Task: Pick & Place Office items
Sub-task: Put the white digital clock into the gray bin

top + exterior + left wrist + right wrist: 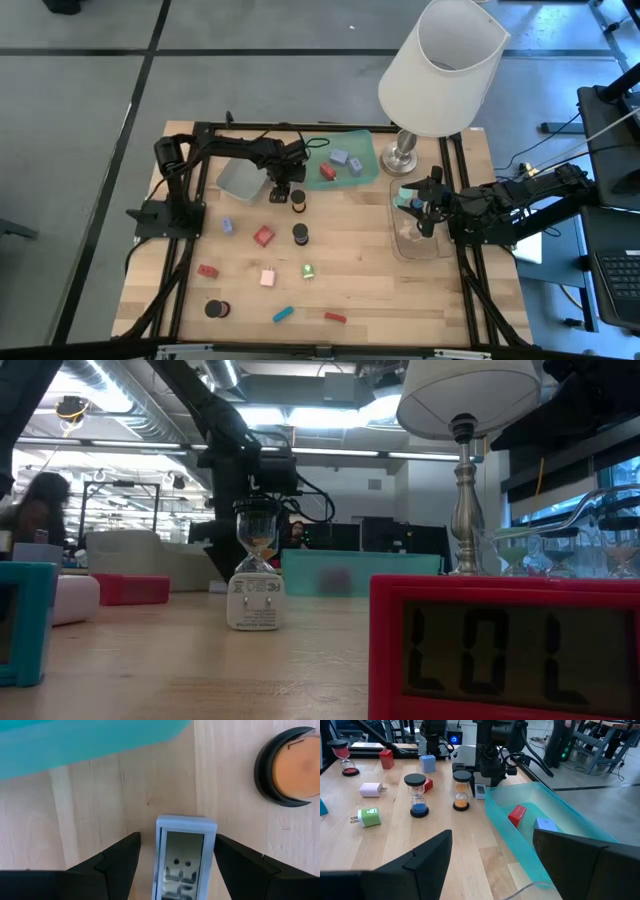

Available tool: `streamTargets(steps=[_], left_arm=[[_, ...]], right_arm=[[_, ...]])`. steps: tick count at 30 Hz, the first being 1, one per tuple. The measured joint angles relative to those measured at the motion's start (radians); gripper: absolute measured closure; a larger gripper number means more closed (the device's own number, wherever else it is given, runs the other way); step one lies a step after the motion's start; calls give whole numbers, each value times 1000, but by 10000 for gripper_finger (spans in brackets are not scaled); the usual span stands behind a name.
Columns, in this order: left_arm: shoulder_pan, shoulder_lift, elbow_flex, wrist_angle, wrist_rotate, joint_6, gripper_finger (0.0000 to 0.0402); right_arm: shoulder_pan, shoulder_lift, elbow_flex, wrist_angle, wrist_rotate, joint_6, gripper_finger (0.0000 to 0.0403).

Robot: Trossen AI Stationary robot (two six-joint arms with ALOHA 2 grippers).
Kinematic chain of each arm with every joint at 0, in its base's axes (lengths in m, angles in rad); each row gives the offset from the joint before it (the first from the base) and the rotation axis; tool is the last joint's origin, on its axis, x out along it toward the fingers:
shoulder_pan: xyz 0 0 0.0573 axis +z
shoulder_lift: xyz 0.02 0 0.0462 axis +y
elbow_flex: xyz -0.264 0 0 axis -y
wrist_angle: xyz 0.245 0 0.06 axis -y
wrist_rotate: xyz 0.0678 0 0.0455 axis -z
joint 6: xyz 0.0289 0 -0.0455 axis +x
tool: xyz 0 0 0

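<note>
A small lavender clock (185, 860) lies face up on the wooden table, between the grey tray (238, 180) and the green tray (350, 150). My left gripper (175, 845) points down over it, open, one finger on each long side of the clock. An orange-sand hourglass (287, 765) stands just beside it. My right gripper (490, 865) waits open above the clear tray (415, 240) at the table's right. A red block (517, 815) and lavender blocks (345, 160) lie in the green tray. My left gripper comes at the clock from above and straddles its width. One finger (235, 860) stands right against the clock's long side (214, 845), while the other (120, 860) keeps a gap. I cannot tell whether the near finger touches. The clock lies flat on the table.
Loose on the table: a blue-sand hourglass (300, 235), a red clock (264, 236), a lavender block (228, 226), a green plug (308, 271), a white plug (268, 277), a teal bar (283, 314), a red bar (334, 317). A white-shaded lamp (440, 70) stands at the far right.
</note>
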Motion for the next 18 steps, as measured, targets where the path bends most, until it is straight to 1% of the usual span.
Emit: streamTargets(steps=[6, 9, 14, 18], left_arm=[[-2, 1, 0, 0, -11, 5, 156], [-3, -3, -1, -3, -2, -1, 182], [-3, -4, -1, -5, 3, -33, 248], [-3, -11, -3, -7, 5, -67, 253]], right_arm=[[0, 0, 0, 0, 0, 0, 120], [0, 0, 0, 0, 0, 0, 120], [0, 0, 0, 0, 0, 0, 120], [0, 0, 0, 0, 0, 0, 120]])
